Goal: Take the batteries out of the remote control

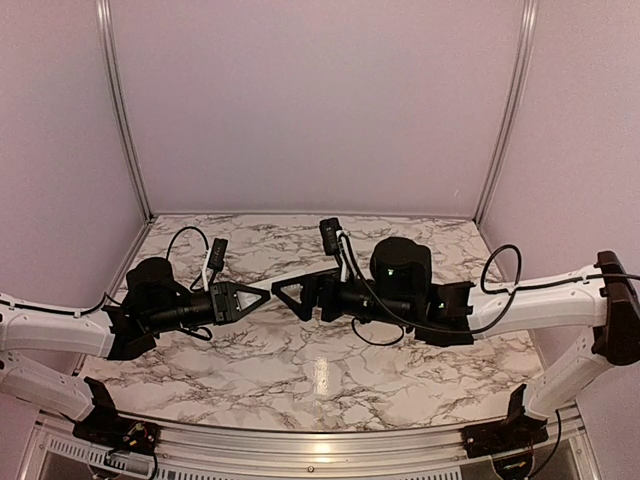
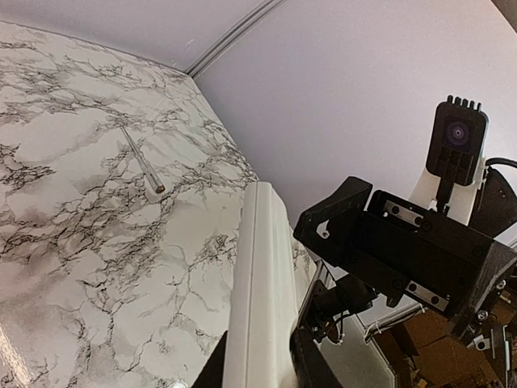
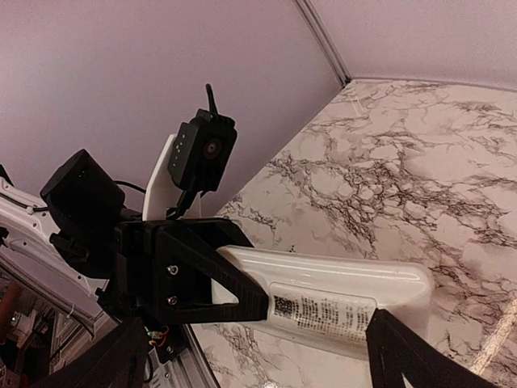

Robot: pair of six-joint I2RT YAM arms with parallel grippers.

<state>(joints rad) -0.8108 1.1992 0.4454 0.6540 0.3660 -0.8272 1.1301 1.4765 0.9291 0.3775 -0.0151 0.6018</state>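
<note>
Barely begun: remote [image 3: 323, 303] held aloft, no batteries in sight.
Left end effector [image 1: 255, 298] pinches the remote by one end above the table [image 1: 330, 370]; right end effector [image 1: 287, 293], spread wide, faces its free end, close by. Unloading seems wholly ahead.

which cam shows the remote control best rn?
Right wrist. The remote control shows its broad white face and dark printed label there, pinched at one end by the left claw. Left wrist sees only its narrow white edge, running away from the lens. Top external: barely discernible at the claw's tip.
</note>
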